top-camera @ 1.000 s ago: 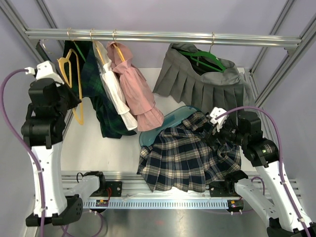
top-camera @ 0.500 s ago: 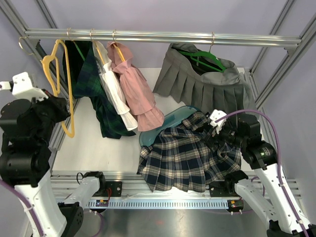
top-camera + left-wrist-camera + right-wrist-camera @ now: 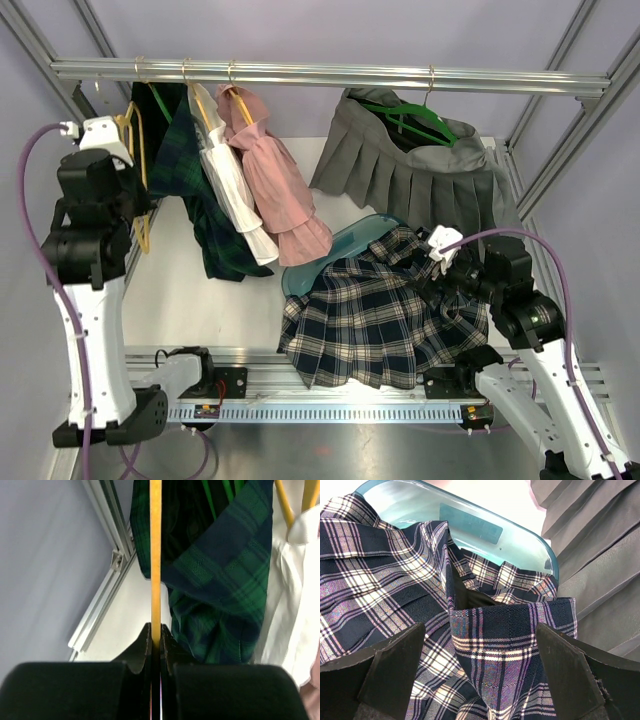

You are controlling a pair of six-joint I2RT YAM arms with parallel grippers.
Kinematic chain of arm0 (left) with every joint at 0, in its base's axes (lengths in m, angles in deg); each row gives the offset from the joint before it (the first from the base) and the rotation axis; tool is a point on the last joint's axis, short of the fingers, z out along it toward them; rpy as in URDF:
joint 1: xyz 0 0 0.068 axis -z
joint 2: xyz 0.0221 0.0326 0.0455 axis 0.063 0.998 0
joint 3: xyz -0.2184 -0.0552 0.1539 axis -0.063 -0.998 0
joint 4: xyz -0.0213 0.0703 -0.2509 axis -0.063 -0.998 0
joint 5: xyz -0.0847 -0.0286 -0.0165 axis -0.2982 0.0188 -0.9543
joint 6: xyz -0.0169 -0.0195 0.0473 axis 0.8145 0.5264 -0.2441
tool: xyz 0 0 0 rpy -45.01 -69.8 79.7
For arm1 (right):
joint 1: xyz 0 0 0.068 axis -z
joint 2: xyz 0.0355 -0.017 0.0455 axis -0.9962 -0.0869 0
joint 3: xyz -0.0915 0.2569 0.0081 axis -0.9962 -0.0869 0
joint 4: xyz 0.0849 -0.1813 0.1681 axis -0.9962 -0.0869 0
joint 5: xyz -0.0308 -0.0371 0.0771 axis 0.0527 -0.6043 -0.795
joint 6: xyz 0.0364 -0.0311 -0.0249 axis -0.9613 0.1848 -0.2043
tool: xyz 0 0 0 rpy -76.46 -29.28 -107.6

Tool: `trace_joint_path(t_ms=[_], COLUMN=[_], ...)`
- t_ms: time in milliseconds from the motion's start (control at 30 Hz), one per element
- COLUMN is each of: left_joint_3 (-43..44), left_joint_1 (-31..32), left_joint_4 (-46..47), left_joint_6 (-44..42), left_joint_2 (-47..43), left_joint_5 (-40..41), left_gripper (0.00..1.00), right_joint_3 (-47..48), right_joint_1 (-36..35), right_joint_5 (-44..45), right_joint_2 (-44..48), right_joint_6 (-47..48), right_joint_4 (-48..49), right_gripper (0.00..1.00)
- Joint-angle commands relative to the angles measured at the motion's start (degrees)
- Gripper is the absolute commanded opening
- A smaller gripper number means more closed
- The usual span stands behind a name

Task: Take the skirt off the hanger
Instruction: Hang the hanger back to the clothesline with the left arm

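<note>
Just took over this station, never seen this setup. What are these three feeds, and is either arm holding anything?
Two robot arms stand at the table's near edge. The wide picture looks down from above and behind them; the other two come from cameras on each wrist. The left gripper is shut on a bare yellow hanger, beside a green plaid garment hanging from the rail. The right gripper is open and empty above a plaid skirt draped over a teal tub. A grey pleated skirt hangs on a green hanger.

White arms (image 3: pixel 95 340) with bulky black joints (image 3: pixel 88 215), purple cables (image 3: pixel 35 230), black hands (image 3: pixel 156 635)
</note>
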Motion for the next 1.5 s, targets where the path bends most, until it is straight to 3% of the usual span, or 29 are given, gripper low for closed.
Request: trace_joint_path(t_ms=[0,267,433,633,800,1067,1300,1467], left_joint_3=[0.5,-0.2,-2.5,-1.3,-6.0,-6.8,-14.6,-12.7], left_joint_1=[-1.9,-9.2,-10.7,-11.0,-11.0,-11.0,-11.0,-11.4], left_joint_4=[11.8,19.5,25.4,21.3,19.5,13.7,25.6,31.3], left_joint_6=[-3.8,-5.8,-10.2,-6.6,-6.5,-9.2,-14.0,-18.5], left_joint_2=[2.5,6.1,5.6,3.9,-4.1,-7.8,-5.1,2.1], left_joint_5=[-2.1,-15.0,-14.8,-18.1,-17.6,-10.5,-9.7,-12.1], left_gripper=[0.0,0.0,0.0,0.0,0.0,0.0,0.0,0.0], right_joint_3=[0.0,-1.3,-2.7,-5.0,-5.0,-5.1,-5.7,-5.8], right_joint_1=[0.2,0.2,0.2,0.2,0.2,0.2,0.2,0.2], right_joint_5=[0.2,-1.9,-4.3,-5.9,-5.0,-6.7,-6.4,-5.8], right_joint_2=[0.6,1.8,5.0,7.9,8.3,7.6,8.0,8.4], right_joint_6=[0.3,-1.7,-2.8,-5.5,-5.5,-5.4,-5.5,-5.4], right_joint_4=[1.4,2.4,2.7,3.6,4.4,4.4,5.2,5.3], right_gripper=[0.99,0.99,0.99,0.99,0.99,0.99,0.99,0.99])
